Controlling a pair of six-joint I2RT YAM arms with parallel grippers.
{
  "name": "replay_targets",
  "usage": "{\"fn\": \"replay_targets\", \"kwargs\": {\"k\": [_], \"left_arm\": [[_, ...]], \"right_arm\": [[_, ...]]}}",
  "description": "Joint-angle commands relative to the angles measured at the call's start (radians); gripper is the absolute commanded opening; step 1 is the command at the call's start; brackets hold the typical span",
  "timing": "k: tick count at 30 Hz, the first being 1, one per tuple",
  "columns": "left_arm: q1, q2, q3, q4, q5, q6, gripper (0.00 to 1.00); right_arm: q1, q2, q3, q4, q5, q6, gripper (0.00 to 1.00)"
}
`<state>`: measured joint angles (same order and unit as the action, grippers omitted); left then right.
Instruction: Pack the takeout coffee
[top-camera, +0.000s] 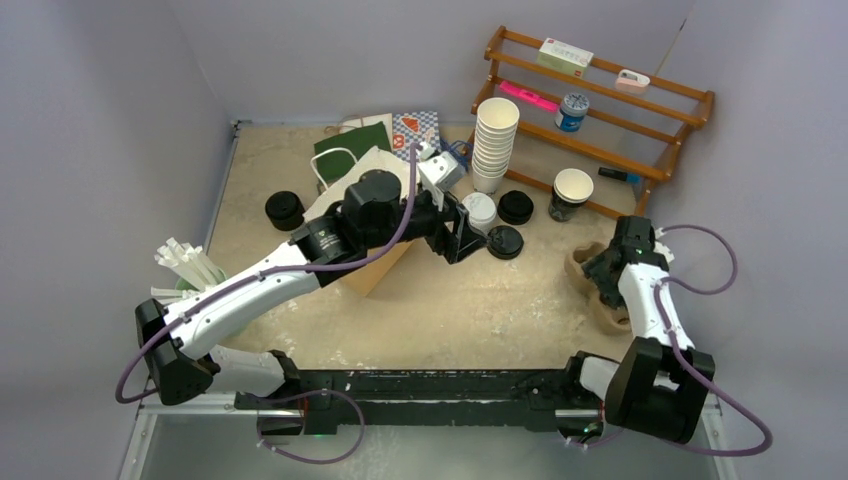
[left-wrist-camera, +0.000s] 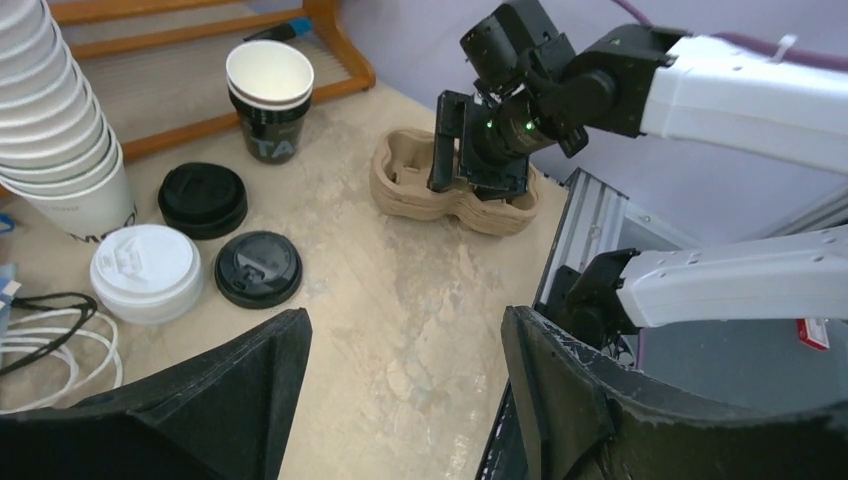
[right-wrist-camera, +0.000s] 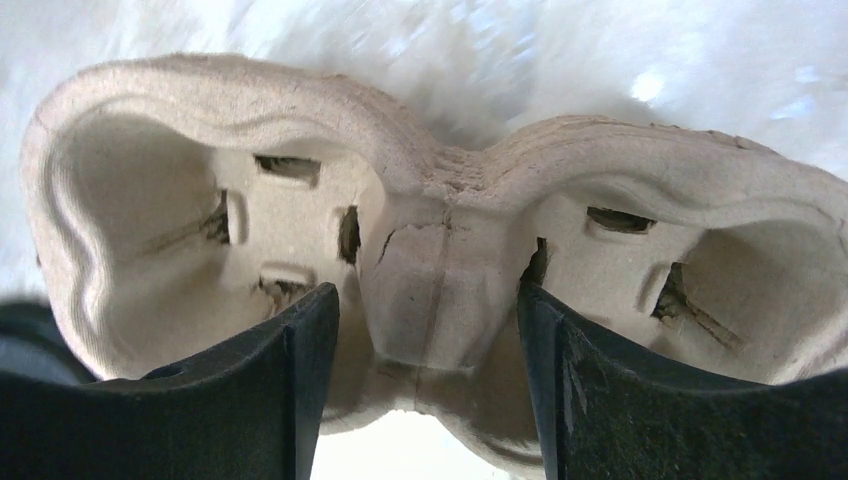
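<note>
Currently the right end effector (right-wrist-camera: 425, 300) hangs over the pulp cup carrier (right-wrist-camera: 200, 200) at the right side of the desk (top-camera: 450, 310). Its jaws stand apart, one on each side of the ridge between the two wells. The right finger looks to be touching that ridge and the left one shows a gap, so nothing is clamped yet.

The step in hand appears to be taking hold of the carrier so the coffee can go into it. To do it well, both fingers should meet the ridge evenly and low on its thick part. The pulp there shows a crack and could tear under a lopsided pinch, so a gentle squeeze and a level lift seem wise.

The loose lids lie well apart from the carrier, in the far middle of the desk. The white lid (left-wrist-camera: 146, 272) is just beside the tall stack of cups (left-wrist-camera: 50, 130), with a black lid (left-wrist-camera: 258, 268) close on its near right. Just short of them hovers the left end effector (left-wrist-camera: 405, 330), jaws apart and empty, so any carrier move should avoid that arm.
</note>
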<state>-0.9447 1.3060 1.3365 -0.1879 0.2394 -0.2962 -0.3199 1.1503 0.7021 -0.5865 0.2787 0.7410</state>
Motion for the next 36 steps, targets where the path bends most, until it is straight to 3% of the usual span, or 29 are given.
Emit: {"fn": "replay_targets", "kwargs": {"k": [1,4,8,12,18,22,27,36], "left_arm": [[-0.005,0.001,-0.09,0.117,-0.009,-0.018,0.73],[-0.005,0.025,-0.12,0.131,-0.034,-0.023,0.75],[-0.005,0.034,-0.15,0.13,-0.123,-0.022,0.86],[-0.006,-0.003,-0.238,0.234,-0.196,-0.066,0.88],[-0.004,-0.011,-0.348,0.499,-0.032,-0.049,0.88],[-0.005,0.08,-0.275,0.461,0.002,-0.055,0.81],[-0.004,0.127,-0.239,0.446,-0.007,-0.003,0.79],[-0.005,0.131,-0.247,0.426,-0.062,0.048,0.79]], "right_arm": [[0.119,-0.035,0.02,-0.017,-0.13,-0.014,0.68],[0.174,-0.049,0.02,-0.017,-0.192,-0.02,0.68],[0.258,-0.043,0.015,0.001,-0.272,-0.078,0.68],[0.369,-0.011,0.048,-0.021,-0.28,-0.104,0.68],[0.421,-0.031,0.1,-0.067,-0.175,-0.099,0.76],[0.421,-0.047,0.125,-0.08,-0.088,-0.07,0.78],[0.421,-0.024,0.131,-0.061,-0.034,-0.052,0.7],[0.422,-0.009,0.15,-0.068,-0.084,-0.05,0.51]]}}
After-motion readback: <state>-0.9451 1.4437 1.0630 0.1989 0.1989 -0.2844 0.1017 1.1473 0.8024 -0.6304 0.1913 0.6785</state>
